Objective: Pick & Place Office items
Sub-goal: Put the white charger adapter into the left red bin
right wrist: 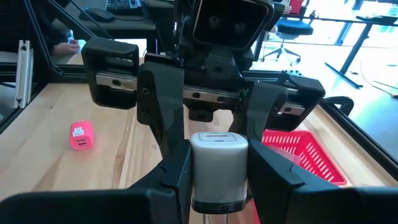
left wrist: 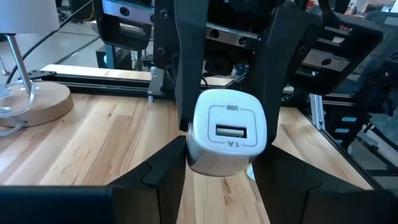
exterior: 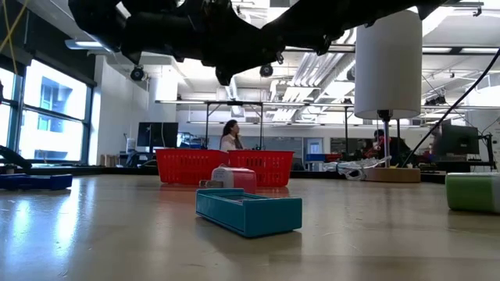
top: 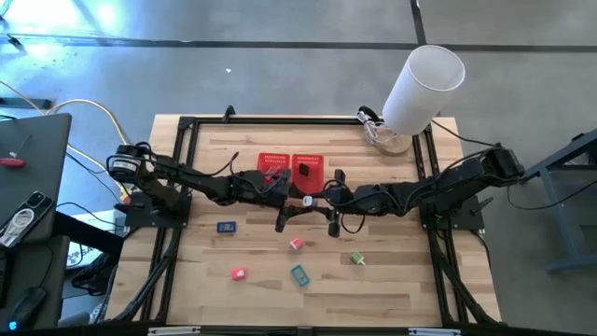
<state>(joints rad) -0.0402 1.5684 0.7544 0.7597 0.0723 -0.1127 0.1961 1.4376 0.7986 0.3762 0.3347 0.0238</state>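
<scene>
Looking like a mid-air handoff above the bench, just near of the red basket: right jaws clamping the white USB charger, left jaws around it but not yet closed. Probably light, rigid, slick plastic, so gripping the flat sides seems safest.

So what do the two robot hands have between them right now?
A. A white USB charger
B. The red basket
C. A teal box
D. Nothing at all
A: both wrist views show a white USB charger clamped by the right fingers, with the left fingers around it but not yet closed, where the left hand and right hand meet above the table.
</scene>
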